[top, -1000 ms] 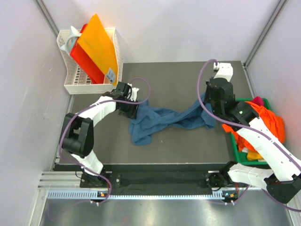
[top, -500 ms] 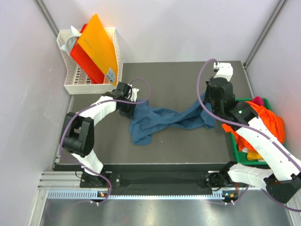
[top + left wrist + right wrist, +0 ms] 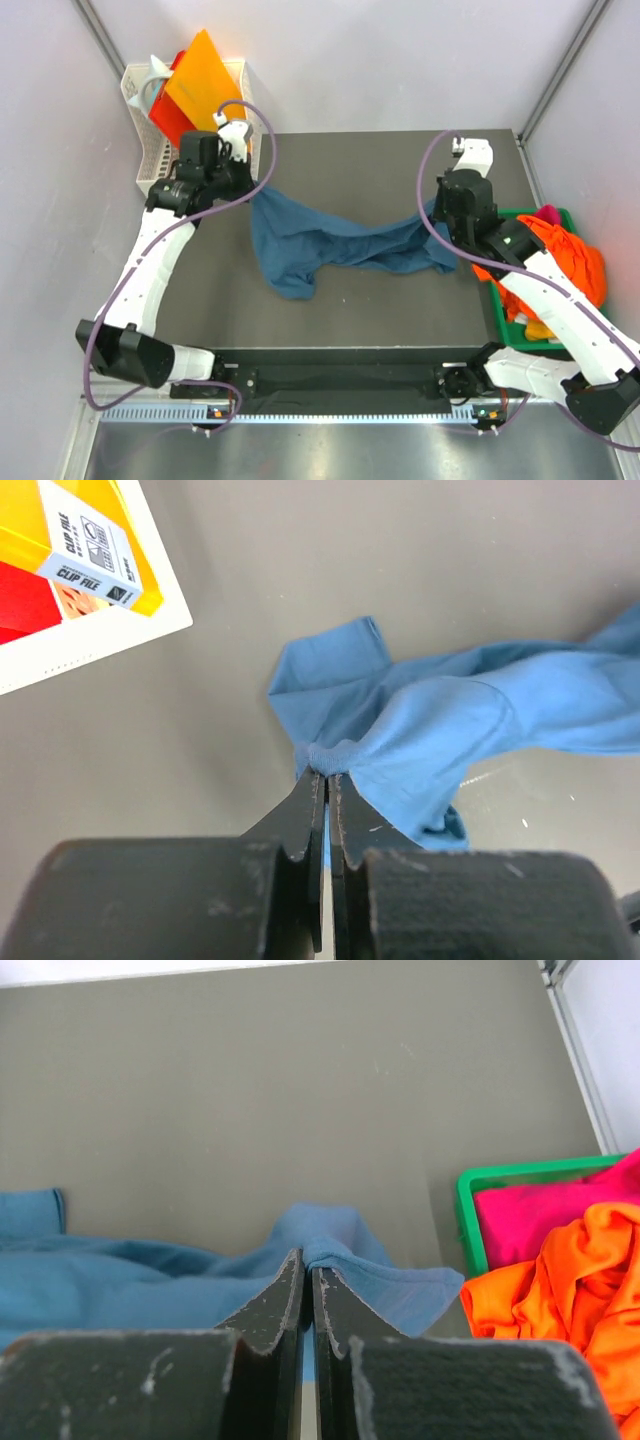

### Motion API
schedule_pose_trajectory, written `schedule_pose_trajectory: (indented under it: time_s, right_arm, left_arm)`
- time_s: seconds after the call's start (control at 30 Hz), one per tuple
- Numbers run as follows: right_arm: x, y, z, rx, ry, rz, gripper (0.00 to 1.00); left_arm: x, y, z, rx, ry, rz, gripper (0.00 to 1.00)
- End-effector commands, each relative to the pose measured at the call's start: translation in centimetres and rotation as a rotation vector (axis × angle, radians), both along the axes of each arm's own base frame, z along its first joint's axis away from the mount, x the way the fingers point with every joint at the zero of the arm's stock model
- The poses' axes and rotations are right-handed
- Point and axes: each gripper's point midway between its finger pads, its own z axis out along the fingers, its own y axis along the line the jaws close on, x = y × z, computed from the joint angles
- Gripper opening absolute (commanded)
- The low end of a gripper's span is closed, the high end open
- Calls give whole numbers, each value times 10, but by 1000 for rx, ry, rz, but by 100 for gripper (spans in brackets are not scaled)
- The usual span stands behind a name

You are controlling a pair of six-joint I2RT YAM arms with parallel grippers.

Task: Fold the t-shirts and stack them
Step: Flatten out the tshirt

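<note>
A dark teal-blue t-shirt (image 3: 320, 245) hangs stretched across the dark table between my two grippers. My left gripper (image 3: 243, 183) is raised near the table's back left and shut on the shirt's bunched left edge (image 3: 330, 755). From that edge the cloth (image 3: 450, 730) droops to the table. My right gripper (image 3: 440, 235) is shut on a fold at the shirt's right end (image 3: 340, 1250), just left of the green tray. Orange (image 3: 575, 255), magenta-pink (image 3: 548, 213) and yellow (image 3: 540, 328) t-shirts lie heaped in that tray.
The green plastic tray (image 3: 515, 213) stands at the table's right edge, close to my right arm. A white basket (image 3: 150, 180) holding orange and red folders (image 3: 200, 85) stands at the back left, just behind my left wrist. Grey walls close in both sides.
My left gripper shut on the shirt's left edge, then rose and pulled it left and back, and the cloth now stretches out. The right gripper kept its hold and barely moved.
</note>
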Motion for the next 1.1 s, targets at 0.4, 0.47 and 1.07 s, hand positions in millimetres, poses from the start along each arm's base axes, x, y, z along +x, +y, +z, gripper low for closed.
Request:
schedule_pose_trajectory:
  time_s: [0.4,0.47,1.07]
  right_arm:
    - [-21,-36,12,79,-90,-97,0]
    - [-20,-45,35,57,-125,-106,0]
    - [-68,-78,215,38,-423,-53,0]
  left_arm:
    - [-7,27,7,41,-9,87,0]
    - [2,43,50,28,-110,140,0]
    - [-101,100,261,52,-655,320,0]
